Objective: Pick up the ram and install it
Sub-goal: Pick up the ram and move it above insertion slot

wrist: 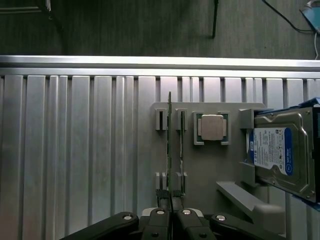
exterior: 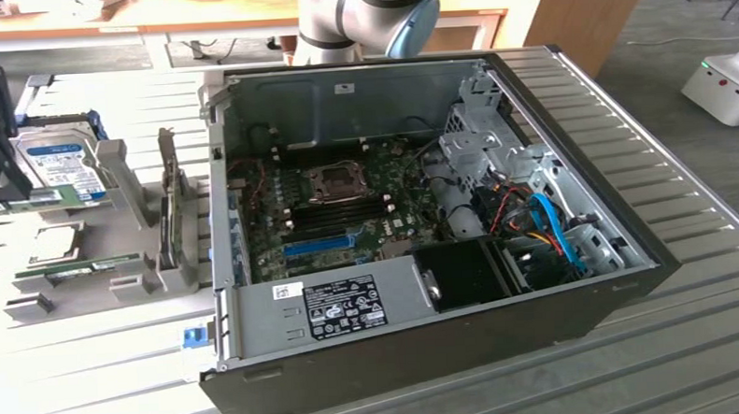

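While the gripper (wrist: 170, 207) hangs over the parts holder (wrist: 210, 175), its jaws are pressed together on the near end of the ram (wrist: 169, 150), a thin green stick held on edge. The ram runs away from the jaws along the holder's outer slots, and its far end reaches past the holder's rim. Whether it is clear of the slots cannot be told. A second green stick (wrist: 181, 145) stands just beside it, parallel, seated in the neighbouring slots. Next in the row lies a square processor chip (wrist: 211, 127) in its recess, then a hard drive (wrist: 280, 155) with a blue and white label, propped at a tilt. All of this rests on a ribbed metal table (wrist: 75, 150). In the exterior view this station occupies the left edge of the frame, with an upright expansion card (exterior: 168, 216) between it and the open computer case (exterior: 476, 352) at centre. The motherboard (exterior: 357, 207) is exposed inside. At the top centre stands the arm's base (exterior: 361, 16).
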Controlling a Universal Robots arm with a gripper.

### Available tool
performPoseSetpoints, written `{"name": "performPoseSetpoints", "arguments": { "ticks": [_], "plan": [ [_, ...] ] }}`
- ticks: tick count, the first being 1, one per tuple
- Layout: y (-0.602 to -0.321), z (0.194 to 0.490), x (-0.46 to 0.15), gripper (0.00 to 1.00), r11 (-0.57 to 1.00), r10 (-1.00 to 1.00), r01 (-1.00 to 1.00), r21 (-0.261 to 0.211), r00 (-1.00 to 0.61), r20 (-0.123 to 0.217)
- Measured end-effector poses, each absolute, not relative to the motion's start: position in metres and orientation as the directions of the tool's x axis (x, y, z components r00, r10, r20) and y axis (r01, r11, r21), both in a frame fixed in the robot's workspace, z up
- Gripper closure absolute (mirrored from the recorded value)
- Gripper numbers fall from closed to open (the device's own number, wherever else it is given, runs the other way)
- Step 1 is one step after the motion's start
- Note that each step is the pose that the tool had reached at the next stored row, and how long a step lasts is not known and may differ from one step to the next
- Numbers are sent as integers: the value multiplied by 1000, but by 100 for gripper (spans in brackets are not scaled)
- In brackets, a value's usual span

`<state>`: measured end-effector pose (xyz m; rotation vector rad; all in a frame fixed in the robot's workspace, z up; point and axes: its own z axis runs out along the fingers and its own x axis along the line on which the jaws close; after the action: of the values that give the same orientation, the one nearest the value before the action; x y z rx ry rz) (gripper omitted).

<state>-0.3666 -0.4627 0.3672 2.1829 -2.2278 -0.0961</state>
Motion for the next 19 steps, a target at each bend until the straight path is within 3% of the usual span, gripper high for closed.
{"name": "performPoseSetpoints", "arguments": {
  "ticks": [19],
  "plan": [
    [-463,392,-367,88,19,-999,-998,59,-21,-28]
  ]
}}
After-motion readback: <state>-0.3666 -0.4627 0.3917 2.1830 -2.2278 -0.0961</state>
